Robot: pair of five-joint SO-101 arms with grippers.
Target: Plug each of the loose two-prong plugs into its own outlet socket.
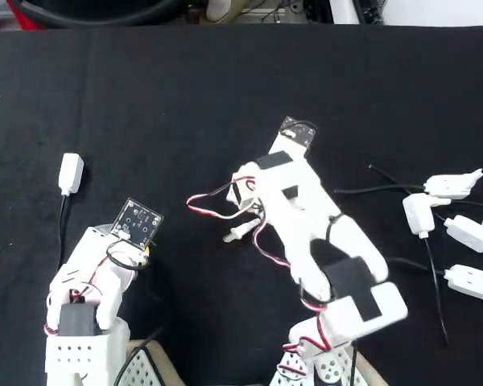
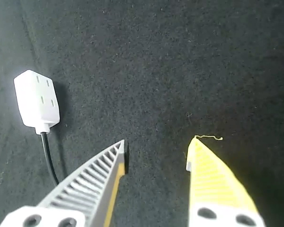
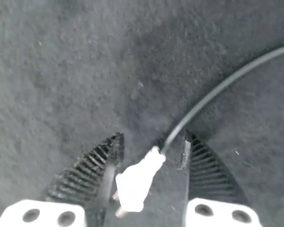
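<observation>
Plug [image 3: 135, 182] sits inside right pincer [image 3: 151, 138], jaws apart, not clamped; left pincer [image 2: 156, 144] apart near outlet socket [image 2: 37, 100].

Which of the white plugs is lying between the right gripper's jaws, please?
The lone plug, with the right gripper around it; the other plugs cluster far off to its right.

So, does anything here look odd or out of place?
Only a small thing: a thin pale thread curls off the yellow fingertip of the left hand, like stray lint. Nothing else stands out.
</observation>
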